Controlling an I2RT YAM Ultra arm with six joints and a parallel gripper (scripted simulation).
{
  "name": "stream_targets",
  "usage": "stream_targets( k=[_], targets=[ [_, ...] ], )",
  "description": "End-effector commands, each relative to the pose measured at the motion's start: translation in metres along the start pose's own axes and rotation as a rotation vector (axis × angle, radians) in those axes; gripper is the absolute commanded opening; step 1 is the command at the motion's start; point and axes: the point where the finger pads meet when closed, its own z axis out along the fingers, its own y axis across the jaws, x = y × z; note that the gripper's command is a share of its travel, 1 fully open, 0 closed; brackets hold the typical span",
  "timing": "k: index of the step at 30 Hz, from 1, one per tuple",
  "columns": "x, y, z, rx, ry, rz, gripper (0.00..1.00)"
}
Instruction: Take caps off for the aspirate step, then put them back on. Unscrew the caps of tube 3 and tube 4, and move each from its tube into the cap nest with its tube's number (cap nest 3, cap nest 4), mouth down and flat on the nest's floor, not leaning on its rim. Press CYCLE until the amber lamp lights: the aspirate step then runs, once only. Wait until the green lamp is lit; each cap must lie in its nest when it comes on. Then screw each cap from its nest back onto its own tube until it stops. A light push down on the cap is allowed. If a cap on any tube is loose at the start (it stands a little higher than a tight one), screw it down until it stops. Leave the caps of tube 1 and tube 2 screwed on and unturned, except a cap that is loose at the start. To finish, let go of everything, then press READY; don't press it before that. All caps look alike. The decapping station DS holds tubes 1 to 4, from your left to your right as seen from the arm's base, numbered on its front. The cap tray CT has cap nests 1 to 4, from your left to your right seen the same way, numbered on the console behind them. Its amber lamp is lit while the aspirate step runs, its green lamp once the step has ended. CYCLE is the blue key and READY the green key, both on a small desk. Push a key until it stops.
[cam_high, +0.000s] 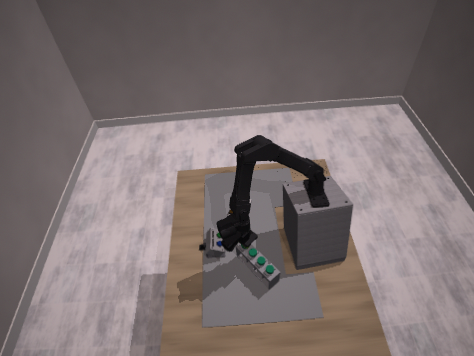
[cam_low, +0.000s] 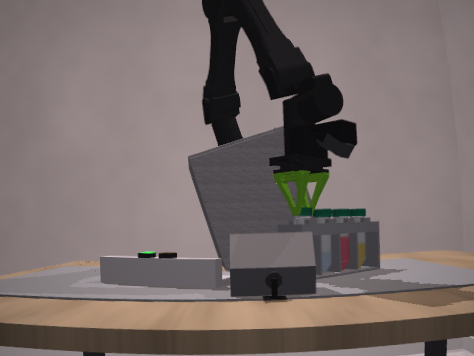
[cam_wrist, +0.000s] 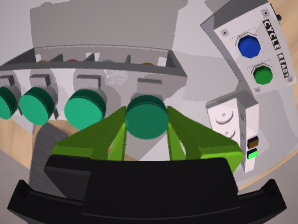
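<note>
My gripper (cam_wrist: 146, 112) (cam_low: 301, 210) (cam_high: 239, 243) points straight down and is shut on the green cap (cam_wrist: 148, 119) of tube 4, at the end of the decapping station (cam_low: 350, 228) (cam_wrist: 160, 64) (cam_high: 266, 280) nearest the key desk. The cap sits on top of its tube. The other three green caps (cam_wrist: 85, 110) (cam_low: 341, 212) (cam_high: 261, 260) sit on their tubes in a row. The cap tray console (cam_low: 160, 271) (cam_wrist: 229, 119) has its green lamp (cam_low: 146, 254) (cam_wrist: 252, 156) lit and its amber lamp (cam_low: 168, 255) dark. Two cap nests are visible.
The key desk (cam_wrist: 226, 26) (cam_high: 213, 235) holds the blue CYCLE key (cam_wrist: 249, 46) and the green READY key (cam_wrist: 264, 75), just beyond the gripped cap. The grey pedestal (cam_high: 320, 235) carrying the arm's base stands close behind the station. The table's edge (cam_low: 235, 310) runs in front.
</note>
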Motion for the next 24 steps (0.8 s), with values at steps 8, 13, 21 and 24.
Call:
stream_targets(
  k=[8,13,21,24],
  targets=[
    [-0.0047,-0.0025,-0.005,0.006,-0.017,-0.005,0.0],
    [-0.0046,-0.0026,-0.0048,0.005,-0.017,0.162,0.0],
    [-0.0046,-0.0026,-0.0045,0.003,-0.018,0.362,0.0],
    [-0.0046,-0.0026,-0.0043,0.002,-0.018,0.462,0.0]
  ],
)
